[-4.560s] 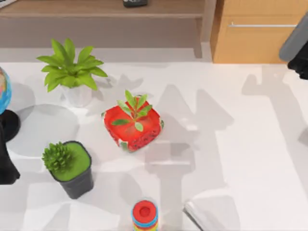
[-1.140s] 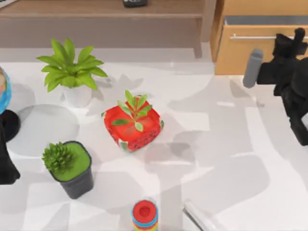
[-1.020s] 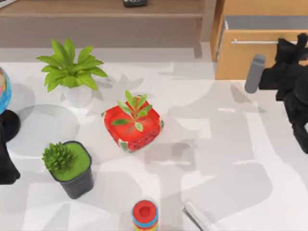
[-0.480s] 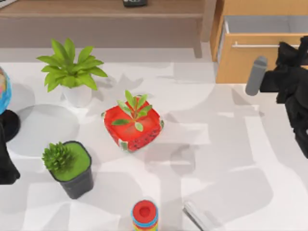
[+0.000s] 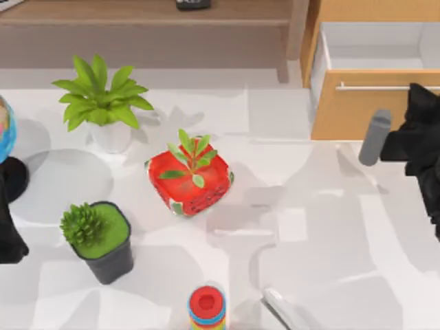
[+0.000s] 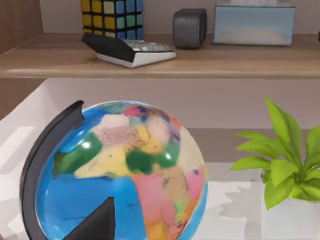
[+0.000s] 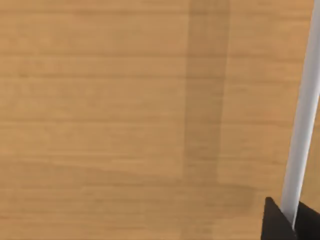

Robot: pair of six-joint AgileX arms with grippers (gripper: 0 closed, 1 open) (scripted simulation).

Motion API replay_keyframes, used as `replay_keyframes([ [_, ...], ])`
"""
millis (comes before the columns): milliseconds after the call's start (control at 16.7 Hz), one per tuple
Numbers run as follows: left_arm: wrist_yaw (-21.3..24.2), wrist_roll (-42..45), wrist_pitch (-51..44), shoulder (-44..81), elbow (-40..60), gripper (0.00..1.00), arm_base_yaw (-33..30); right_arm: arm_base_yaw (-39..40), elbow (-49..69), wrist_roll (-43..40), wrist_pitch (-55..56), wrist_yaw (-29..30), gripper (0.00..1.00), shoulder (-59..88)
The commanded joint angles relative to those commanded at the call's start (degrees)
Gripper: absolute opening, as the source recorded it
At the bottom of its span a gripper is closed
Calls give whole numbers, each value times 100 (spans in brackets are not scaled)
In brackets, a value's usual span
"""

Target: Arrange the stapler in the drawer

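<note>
The drawer (image 5: pixel 357 110) stands pulled out at the back right, its white inside (image 5: pixel 371 48) showing behind the light-brown wooden front. My right gripper (image 5: pixel 421 91) is at the silver bar handle (image 5: pixel 375 87), shut on it. In the right wrist view the handle (image 7: pixel 304 115) runs down between the black fingertips (image 7: pixel 272 220) against the wooden front (image 7: pixel 125 115). The stapler (image 5: pixel 280 308), a slim light-grey bar, lies at the table's front edge, partly cut off by the view's border. My left arm (image 5: pixel 7 230) is parked at the far left.
A red pot with a plant (image 5: pixel 190 177) sits mid-table, a white-potted plant (image 5: pixel 103 103) at back left and a dark pot (image 5: pixel 100 237) at front left. A stack of coloured rings (image 5: pixel 206 306) stands beside the stapler. A globe (image 6: pixel 125 175) is at the left edge, under a wooden shelf (image 5: pixel 151 14).
The drawer has slid out toward the table's front, showing more of its white inside. My right gripper has come the same way with the handle. The left arm has not moved.
</note>
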Motion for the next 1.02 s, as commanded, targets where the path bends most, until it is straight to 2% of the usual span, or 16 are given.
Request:
replay_keyframes([
  [540, 0, 0, 0, 0, 0, 100, 0, 85, -277, 3, 249, 79, 0, -150],
  [1020, 0, 0, 0, 0, 0, 100, 0, 463, -1589, 10, 1182, 458, 0, -503],
])
